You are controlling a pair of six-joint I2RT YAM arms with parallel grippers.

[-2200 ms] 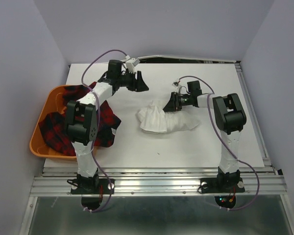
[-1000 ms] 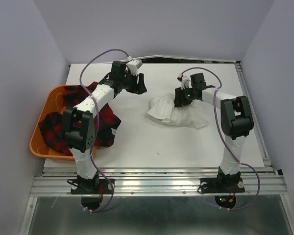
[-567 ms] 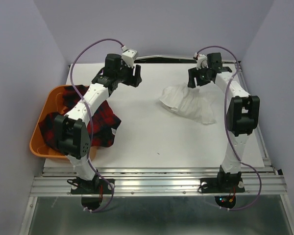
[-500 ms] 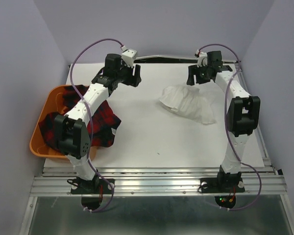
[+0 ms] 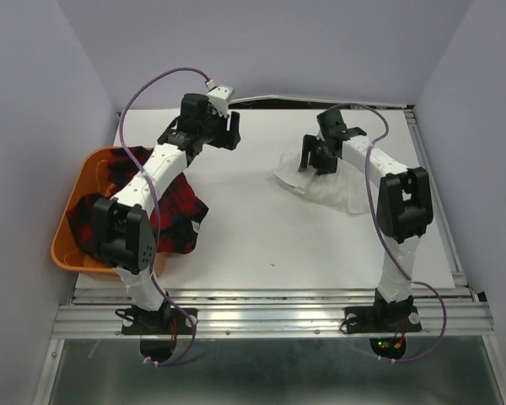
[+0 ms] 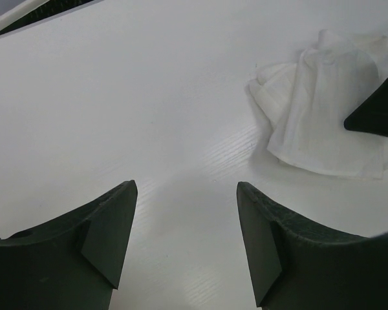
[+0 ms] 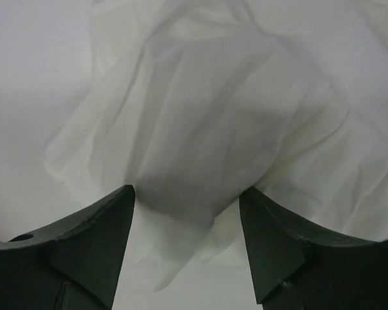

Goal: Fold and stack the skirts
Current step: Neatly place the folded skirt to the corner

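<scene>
The thin white skirt lies crumpled on the table's far right part; it also shows in the left wrist view and fills the right wrist view. My right gripper is open just above the skirt's left end, holding nothing. My left gripper is open and empty over bare table at the far left-middle, well left of the white skirt. Red-and-black plaid skirts hang out of the orange basket at the left.
The white table top ends at a metal rail at the front and right. Purple walls close in the back and sides. Purple cables loop above both arms.
My right gripper carried the white skirt toward the far right, let it go and lifted, then came back down left onto the skirt's left end. My left gripper rose a little, still at the far left.
</scene>
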